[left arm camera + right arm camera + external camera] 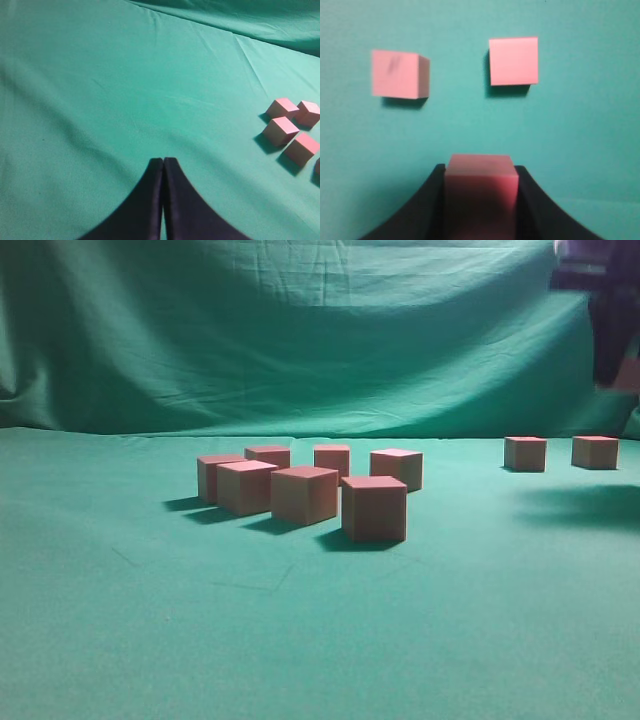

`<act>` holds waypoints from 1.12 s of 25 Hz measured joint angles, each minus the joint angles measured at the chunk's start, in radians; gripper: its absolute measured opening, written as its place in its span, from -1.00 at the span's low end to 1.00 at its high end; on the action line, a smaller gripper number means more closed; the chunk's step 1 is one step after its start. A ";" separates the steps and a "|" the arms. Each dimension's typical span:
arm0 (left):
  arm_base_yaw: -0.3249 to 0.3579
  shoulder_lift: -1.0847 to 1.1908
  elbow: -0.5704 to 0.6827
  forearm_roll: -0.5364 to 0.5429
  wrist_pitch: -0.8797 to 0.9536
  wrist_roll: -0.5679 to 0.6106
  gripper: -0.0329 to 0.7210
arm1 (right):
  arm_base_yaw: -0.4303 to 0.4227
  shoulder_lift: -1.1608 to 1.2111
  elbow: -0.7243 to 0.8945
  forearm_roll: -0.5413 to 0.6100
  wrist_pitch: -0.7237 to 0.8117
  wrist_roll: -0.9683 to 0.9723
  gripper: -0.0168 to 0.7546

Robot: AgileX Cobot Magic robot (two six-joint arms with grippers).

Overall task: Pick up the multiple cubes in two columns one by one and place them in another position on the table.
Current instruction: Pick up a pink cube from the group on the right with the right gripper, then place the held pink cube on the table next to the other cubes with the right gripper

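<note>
Showing nine cubes (373, 508) on the table (120, 620) in the exterior view: seven clustering at centre frame, two sitting at the right edge. Showing a tenth cube (480, 172) only in the right wrist view, at bottom centre, below two more.

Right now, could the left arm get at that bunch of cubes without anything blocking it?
Probably yes: only bare table lies between the left gripper and the cubes off to its right, though the gripper is shut.

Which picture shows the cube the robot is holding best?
The right wrist view: the held cube sits between the right gripper's black fingers. The exterior view shows only a blurred arm; the left wrist view misses it.
</note>
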 joint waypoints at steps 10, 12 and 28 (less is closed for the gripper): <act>0.000 0.000 0.000 0.000 0.000 0.000 -0.91 | 0.120 -0.293 0.105 0.024 0.156 0.077 -0.29; 0.000 0.000 0.000 0.000 0.000 0.000 -0.91 | 0.169 -0.368 0.189 0.024 0.159 0.081 -0.29; 0.000 0.000 0.000 0.000 0.000 0.000 -0.91 | 0.783 -0.492 0.598 0.056 -0.112 0.074 -0.29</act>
